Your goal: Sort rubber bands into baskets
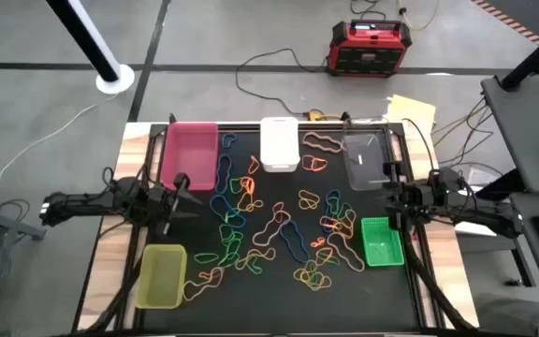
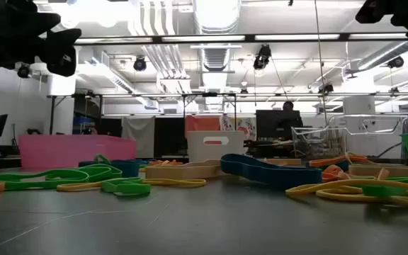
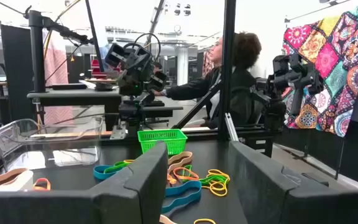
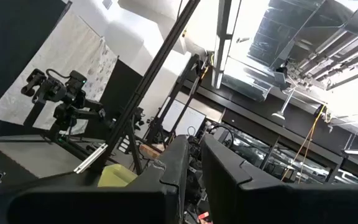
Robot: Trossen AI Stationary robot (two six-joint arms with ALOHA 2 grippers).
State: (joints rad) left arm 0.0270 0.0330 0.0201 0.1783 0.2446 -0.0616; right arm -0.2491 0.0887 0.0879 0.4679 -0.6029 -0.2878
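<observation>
Many rubber bands [image 1: 279, 229] in orange, red, blue, green and yellow lie scattered on the black mat. Around them stand five baskets: pink [image 1: 191, 154], white [image 1: 279, 143], clear [image 1: 365, 159], green [image 1: 382, 241] and yellow-green [image 1: 162, 276]. My left gripper [image 1: 187, 195] hovers open at the mat's left side, between the pink and yellow-green baskets, with nothing between its fingers [image 3: 148, 180]. My right gripper [image 1: 388, 198] hovers at the mat's right side, between the clear and green baskets. It is shut and tipped upward; its wrist view shows the room and part of the yellow-green basket.
A red-and-black power box [image 1: 369, 47] and cables lie on the floor beyond the far edge. Wooden table strips [image 1: 110, 253] flank the mat. A person [image 3: 229, 74] sits beyond the table's right side.
</observation>
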